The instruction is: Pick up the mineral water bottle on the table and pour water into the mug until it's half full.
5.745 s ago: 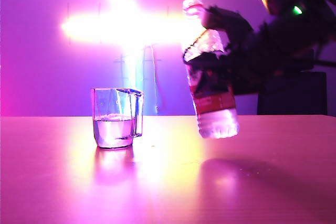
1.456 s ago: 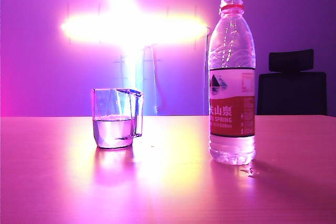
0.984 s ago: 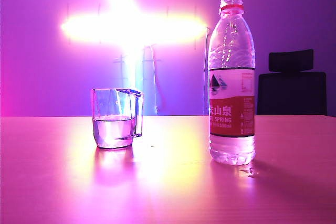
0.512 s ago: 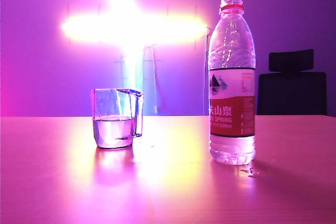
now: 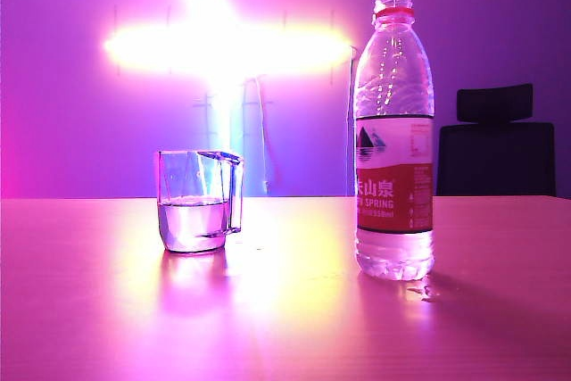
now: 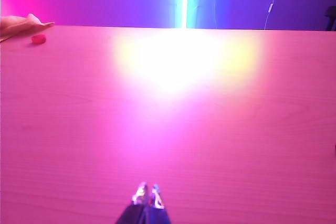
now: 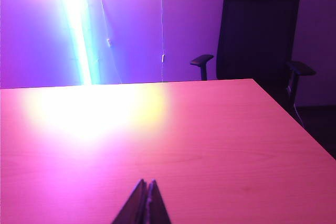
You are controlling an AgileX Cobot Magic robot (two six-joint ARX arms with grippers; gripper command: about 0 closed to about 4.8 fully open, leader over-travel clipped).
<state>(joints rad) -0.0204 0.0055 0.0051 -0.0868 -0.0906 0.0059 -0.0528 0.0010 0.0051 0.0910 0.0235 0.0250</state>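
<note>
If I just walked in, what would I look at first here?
Probably the tall water bottle, standing upright with no cap on the right of the pink table, with a few drops spilled by its base. Left of it, apart from it, sits a clear mug about half full of water. Neither arm is near them: the left gripper and right gripper are shut and empty over bare table.

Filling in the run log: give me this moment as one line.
bottle: upright on table, free | mug: about half full | left gripper: shut, empty | right gripper: shut, empty
</note>
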